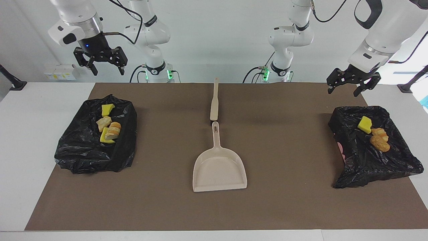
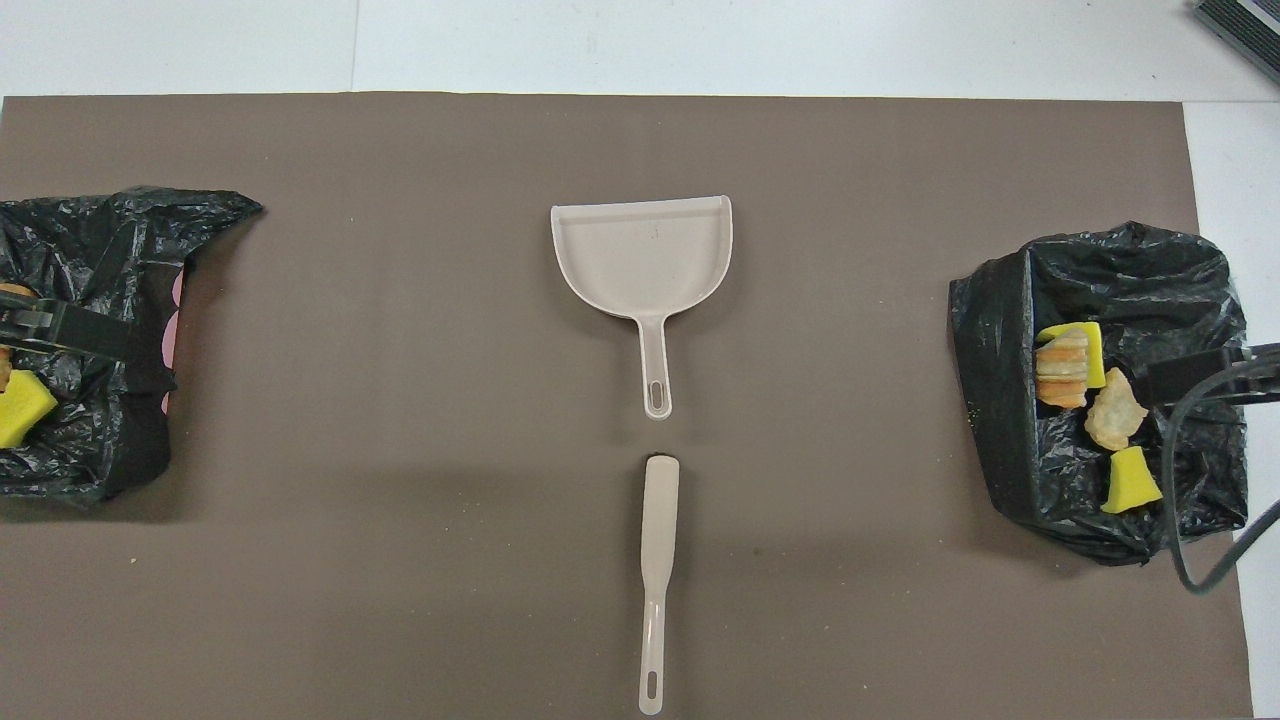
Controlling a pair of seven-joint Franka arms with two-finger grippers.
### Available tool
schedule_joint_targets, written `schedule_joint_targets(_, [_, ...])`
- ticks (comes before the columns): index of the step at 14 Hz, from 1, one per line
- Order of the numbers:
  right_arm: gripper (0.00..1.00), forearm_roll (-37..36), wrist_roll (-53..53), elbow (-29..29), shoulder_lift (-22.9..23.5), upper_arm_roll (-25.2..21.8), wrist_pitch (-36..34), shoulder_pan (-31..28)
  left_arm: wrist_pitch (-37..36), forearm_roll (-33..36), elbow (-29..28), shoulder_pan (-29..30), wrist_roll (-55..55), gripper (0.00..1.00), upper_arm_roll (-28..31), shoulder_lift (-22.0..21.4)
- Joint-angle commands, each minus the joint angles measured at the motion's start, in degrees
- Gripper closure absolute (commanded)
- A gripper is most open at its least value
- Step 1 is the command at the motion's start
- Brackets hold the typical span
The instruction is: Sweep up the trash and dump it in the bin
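Trash already inside two black-lined bins, none loose on brown mat [image 1: 284, 201].

Right gripper [image 1: 100, 63], fingers spread wide, empty, raised over table edge by bin [image 1: 80, 150] holding four scraps [image 1: 108, 125]. Brush [image 1: 214, 100] and dustpan [image 1: 219, 167] lie mid-mat, end to end, dustpan empty. Left gripper [image 1: 352, 80], fingers apart, empty, up over other bin [image 1: 354, 160] holding three scraps [image 1: 374, 134]. Task looks finished. No readable writing or labels.

matt brown paper-like mat [image 1: 287, 134], smooth beige plastic dustpan [image 1: 219, 172], glossy crinkled black plastic bags [image 1: 95, 140], spongy yellow foam chunks [image 1: 364, 124], crusty bread lumps [image 1: 380, 143]
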Motion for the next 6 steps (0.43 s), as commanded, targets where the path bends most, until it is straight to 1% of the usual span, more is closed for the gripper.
schedule_joint_targets(1, [0.00, 0.14, -1.51, -0.44, -0.63, -0.03, 0.09, -0.18, -1.14, 0.22, -0.76, -0.01, -0.29, 0.00, 0.06, -1.29])
schedule_joint_targets(6, [0.00, 0.14, -1.51, -0.44, -0.63, -0.03, 0.09, -0.18, -0.97, 0.22, -1.11, -0.01, -0.29, 0.00, 0.06, -1.29])
